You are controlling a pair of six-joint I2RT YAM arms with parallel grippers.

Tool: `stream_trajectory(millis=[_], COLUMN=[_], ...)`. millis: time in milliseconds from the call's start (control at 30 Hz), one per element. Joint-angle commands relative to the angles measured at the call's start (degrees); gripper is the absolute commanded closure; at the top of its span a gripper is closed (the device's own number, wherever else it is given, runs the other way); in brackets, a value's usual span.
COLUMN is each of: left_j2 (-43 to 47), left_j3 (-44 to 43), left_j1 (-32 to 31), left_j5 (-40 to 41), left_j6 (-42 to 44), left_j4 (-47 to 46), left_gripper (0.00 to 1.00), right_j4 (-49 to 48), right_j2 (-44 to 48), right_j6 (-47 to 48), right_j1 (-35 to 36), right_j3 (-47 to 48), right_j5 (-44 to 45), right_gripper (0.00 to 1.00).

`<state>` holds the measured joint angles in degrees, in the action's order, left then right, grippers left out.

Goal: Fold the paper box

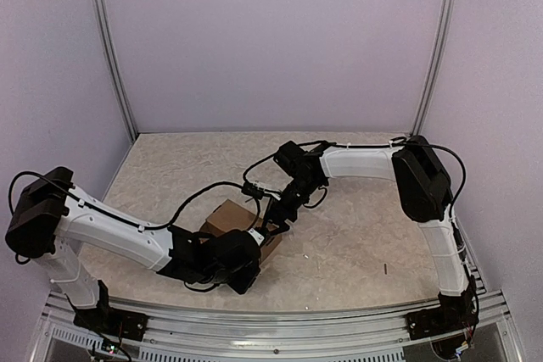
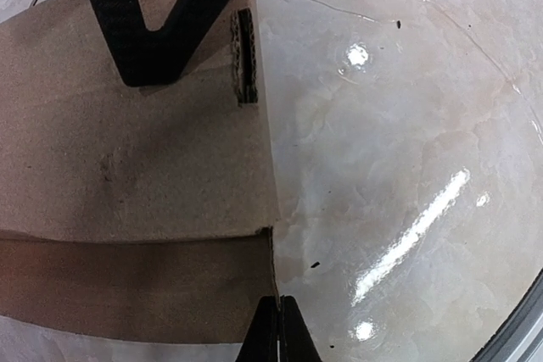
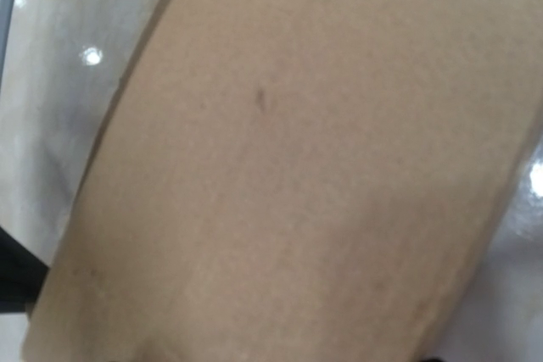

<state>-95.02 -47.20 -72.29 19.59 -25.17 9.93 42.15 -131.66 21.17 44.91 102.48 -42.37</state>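
Note:
The paper box [image 1: 231, 214] is a brown cardboard piece lying in front of the left arm. It fills the left of the left wrist view [image 2: 127, 167], where a slot [image 2: 245, 57] shows near its right edge. My left gripper [image 2: 279, 321] is shut on the edge of a darker near flap [image 2: 136, 277], at the box's near right corner [image 1: 270, 243]. My right gripper [image 2: 154, 69] has its black fingertips partly open, resting on the top panel [image 1: 276, 216]. In the right wrist view the cardboard [image 3: 288, 167] fills most of the frame and hides the fingers.
The marble-patterned table [image 1: 365, 235] stretches to the right of the box and shows glossy in the left wrist view [image 2: 407, 167]. Purple walls with metal posts [image 1: 114, 57] close the back and sides. A metal rail [image 1: 280, 320] runs along the near edge.

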Motion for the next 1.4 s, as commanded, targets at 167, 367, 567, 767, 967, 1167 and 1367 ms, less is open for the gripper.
stream_trajectory(millis=[167,367,567,767,967,1167,1367], left_j2=[-0.45,-0.08,-0.51,-1.79,-3.83,-5.1,-4.81], left_j3=[-1.46,-2.1,-4.18,-6.63,-9.92,-11.94,-12.33], left_j1=[1.58,3.08,5.21,6.66,7.57,8.85,10.07], left_j5=[-0.1,0.06,-0.42,-1.6,-2.8,-2.51,-3.07], left_j6=[0.99,1.54,3.39,5.93,8.64,9.17,9.26], left_j4=[-0.25,-1.12,-1.14,-1.51,-1.53,-0.38,-0.2], left_gripper=[1.0,1.0,1.0,1.0,1.0,1.0,1.0], right_j4=[3.19,2.93,2.19,1.97,1.66,1.67,1.54], right_j2=[-1.59,-1.35,-0.59,-0.54,-0.71,-0.65,-0.64], right_j6=[1.07,0.57,0.3,0.14,0.1,0.19,0.29], right_j1=[1.02,0.98,1.13,1.21,1.46,1.66,1.68], right_j3=[-1.79,-2.43,-3.52,-4.21,-4.78,-5.09,-5.27], right_j5=[3.02,2.32,2.28,2.03,1.85,2.09,2.16], right_gripper=[0.26,0.26,0.27,0.26,0.26,0.27,0.27])
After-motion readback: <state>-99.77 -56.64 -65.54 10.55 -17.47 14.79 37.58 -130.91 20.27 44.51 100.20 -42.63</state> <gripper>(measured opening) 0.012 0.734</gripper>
